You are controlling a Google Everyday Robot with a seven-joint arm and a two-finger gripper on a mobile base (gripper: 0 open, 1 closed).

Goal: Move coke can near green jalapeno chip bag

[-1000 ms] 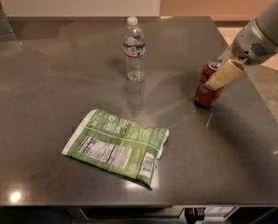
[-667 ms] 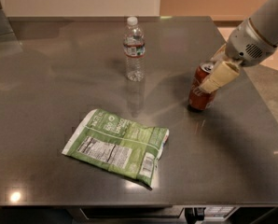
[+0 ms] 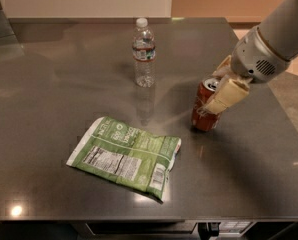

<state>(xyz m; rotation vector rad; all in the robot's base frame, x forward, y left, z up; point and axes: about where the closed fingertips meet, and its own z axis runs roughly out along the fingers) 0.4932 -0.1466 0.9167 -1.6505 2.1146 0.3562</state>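
So the gripper (image 3: 215, 91) has its fingers clamped around the coke can (image 3: 204, 119), which is upright on the right side of the worktop (image 3: 49, 84). It's near the green jalapeno chip bag (image 3: 124, 156), not touching. A water bottle (image 3: 144, 54) stands upright farther back.

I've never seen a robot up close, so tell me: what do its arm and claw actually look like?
The arm is a thick, rounded tube in smooth light grey, ending in a bulbous wrist with a small patch of dark vent holes. The claw, at the coke can on the right of the table, has two flat, cream-coloured fingers. No cables or lettering show.
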